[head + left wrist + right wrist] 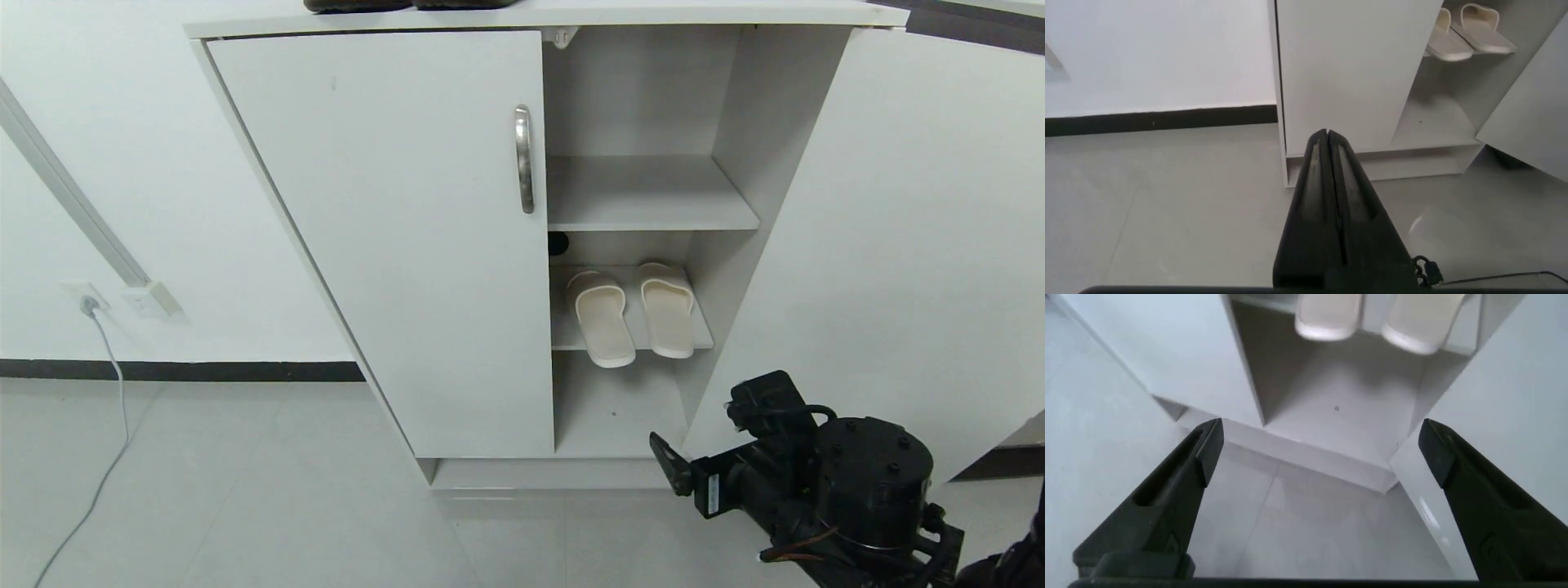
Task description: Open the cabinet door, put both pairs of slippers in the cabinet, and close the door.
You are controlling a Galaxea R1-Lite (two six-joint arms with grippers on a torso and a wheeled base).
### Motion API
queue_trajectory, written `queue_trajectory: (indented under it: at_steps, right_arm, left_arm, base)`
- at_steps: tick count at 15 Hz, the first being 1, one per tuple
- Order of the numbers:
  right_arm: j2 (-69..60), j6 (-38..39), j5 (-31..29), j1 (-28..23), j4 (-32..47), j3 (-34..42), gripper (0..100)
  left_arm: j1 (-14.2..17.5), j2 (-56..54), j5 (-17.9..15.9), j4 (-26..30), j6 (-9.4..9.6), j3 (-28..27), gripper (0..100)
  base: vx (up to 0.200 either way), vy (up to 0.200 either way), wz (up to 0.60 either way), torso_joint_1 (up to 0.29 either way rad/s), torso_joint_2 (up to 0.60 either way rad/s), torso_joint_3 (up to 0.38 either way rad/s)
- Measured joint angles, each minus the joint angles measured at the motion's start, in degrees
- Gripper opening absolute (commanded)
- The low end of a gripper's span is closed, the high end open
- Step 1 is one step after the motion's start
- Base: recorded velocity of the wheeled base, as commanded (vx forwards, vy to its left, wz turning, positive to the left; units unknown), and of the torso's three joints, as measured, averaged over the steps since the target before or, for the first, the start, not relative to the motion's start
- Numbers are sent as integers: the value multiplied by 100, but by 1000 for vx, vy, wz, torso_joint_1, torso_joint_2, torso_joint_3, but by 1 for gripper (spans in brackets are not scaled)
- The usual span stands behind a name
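Although spread wide and empty, sat low as right gripper (1319, 441) beside the foot of the open door (898, 245); found white slippers (602, 320) shelved just above inside the cabinet (694, 15), dark slippers (357, 5) far higher and leftward on its top.

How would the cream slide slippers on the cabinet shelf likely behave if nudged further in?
The cream moulded slide slippers look thick and one-piece, so they are probably light and fairly stiff, sliding rather than folding. They lie flat on the smooth white shelf, so rolling seems unlikely. Their ends overhang its edge, so an outward knock might drop them.
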Motion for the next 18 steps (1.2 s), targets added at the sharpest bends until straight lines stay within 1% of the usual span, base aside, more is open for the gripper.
queue_trajectory:
  at_steps: [3,5,12,18]
  right_arm:
    - [-35,15,17,63,-172,345,100]
    - [-22,17,22,78,-184,400,100]
    - [35,0,-7,105,-304,395,100]
    - [22,2,-5,116,-339,373,100]
  left_arm:
    - [0,0,-13,0,15,0,0]
    - [0,0,-17,0,17,0,0]
    - [0,0,-11,2,0,-7,0]
    - [0,0,5,0,-16,-10,0]
  base:
    - [0,0,0,0,0,0]
    - [0,0,0,2,2,100]
    - [0,0,0,3,1,194]
    - [0,0,0,0,1,27]
